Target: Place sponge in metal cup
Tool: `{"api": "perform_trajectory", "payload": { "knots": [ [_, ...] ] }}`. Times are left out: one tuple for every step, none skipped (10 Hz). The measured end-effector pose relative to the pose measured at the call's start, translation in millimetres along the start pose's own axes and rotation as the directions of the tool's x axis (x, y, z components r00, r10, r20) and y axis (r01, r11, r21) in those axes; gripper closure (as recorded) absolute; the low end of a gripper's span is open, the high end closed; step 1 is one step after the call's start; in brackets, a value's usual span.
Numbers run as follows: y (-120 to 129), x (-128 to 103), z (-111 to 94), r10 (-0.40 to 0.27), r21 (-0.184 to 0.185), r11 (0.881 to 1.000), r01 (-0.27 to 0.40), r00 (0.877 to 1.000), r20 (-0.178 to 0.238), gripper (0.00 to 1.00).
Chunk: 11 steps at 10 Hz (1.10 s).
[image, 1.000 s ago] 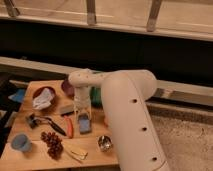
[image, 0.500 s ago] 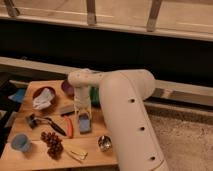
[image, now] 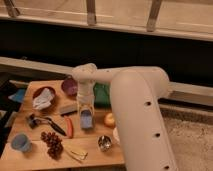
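Observation:
The light-blue sponge (image: 86, 121) is over the middle of the wooden table (image: 30, 160), directly under my gripper (image: 86, 113). The gripper points down at a slight tilt from the white arm and sits right at the sponge's top. The sponge is held in the gripper and hangs just above the table. The small shiny metal cup (image: 104, 143) stands near the table's front edge, to the right of and nearer than the sponge, with nothing in it that I can see.
A grey block (image: 68, 108), a red chili (image: 69, 127) and a black brush (image: 42, 122) lie left of the sponge. Also here are grapes (image: 51, 144), a blue plastic cup (image: 21, 142), a red bowl with white cloth (image: 44, 98), a purple bowl (image: 69, 86) and an orange fruit (image: 109, 119).
The arm and gripper have risen a little with the sponge. The sponge looks very slightly higher in view than before.

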Motion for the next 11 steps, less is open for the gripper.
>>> {"api": "perform_trajectory", "payload": {
  "knots": [
    [-5,1,-6,0.008,-0.016,1.000,-0.008,1.000,0.017,1.00],
    [-18,7,-23,0.032,-0.047,0.998,-0.030,0.998,0.055,1.00],
    [-31,13,-35,0.055,-0.068,0.996,-0.049,0.995,0.083,1.00],
    [-43,19,-46,0.077,-0.084,0.994,-0.068,0.991,0.109,1.00],
    [-59,28,-59,0.106,-0.097,0.991,-0.093,0.984,0.140,1.00],
    [-70,37,-73,0.131,-0.104,0.988,-0.115,0.977,0.166,1.00],
    [-76,43,-78,0.144,-0.106,0.986,-0.127,0.974,0.176,1.00],
    [-81,49,-78,0.152,-0.105,0.985,-0.135,0.973,0.175,1.00],
    [-82,53,-74,0.157,-0.101,0.985,-0.142,0.975,0.160,1.00],
    [-78,57,-65,0.154,-0.092,0.986,-0.142,0.980,0.130,1.00],
    [-76,62,-57,0.152,-0.085,0.986,-0.144,0.983,0.101,1.00]
  ]
}}
